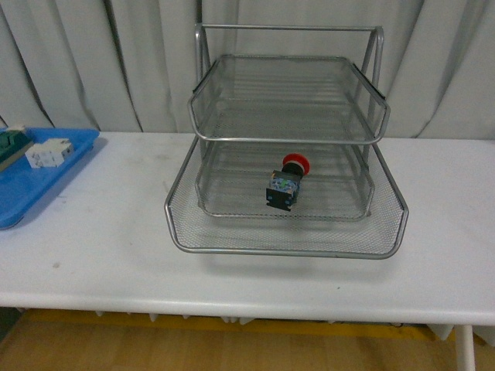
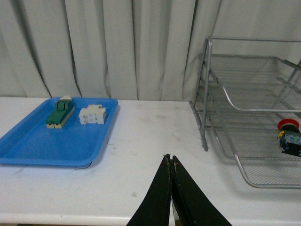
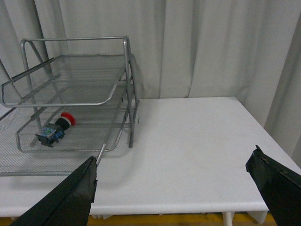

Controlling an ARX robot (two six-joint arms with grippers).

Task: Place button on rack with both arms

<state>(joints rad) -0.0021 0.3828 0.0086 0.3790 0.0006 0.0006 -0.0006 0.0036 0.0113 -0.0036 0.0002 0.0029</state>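
Hovering near the rack [image 1: 285, 253], left gripper [image 2: 171, 161] seemingly pinched closed, right gripper [image 3: 174, 157] spread wide.

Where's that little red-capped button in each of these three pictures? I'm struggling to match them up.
Front view: the button lies inside the rack, under its top tier, near the middle.
Left wrist view: the button sits at the picture's edge, inside the rack.
Right wrist view: the button lies under the top tier, beyond the corner post.
Shared landmark: the rack's top tier.

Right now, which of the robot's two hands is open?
The right hand: its fingers stand wide apart, while the left hand has its fingers pressed together.
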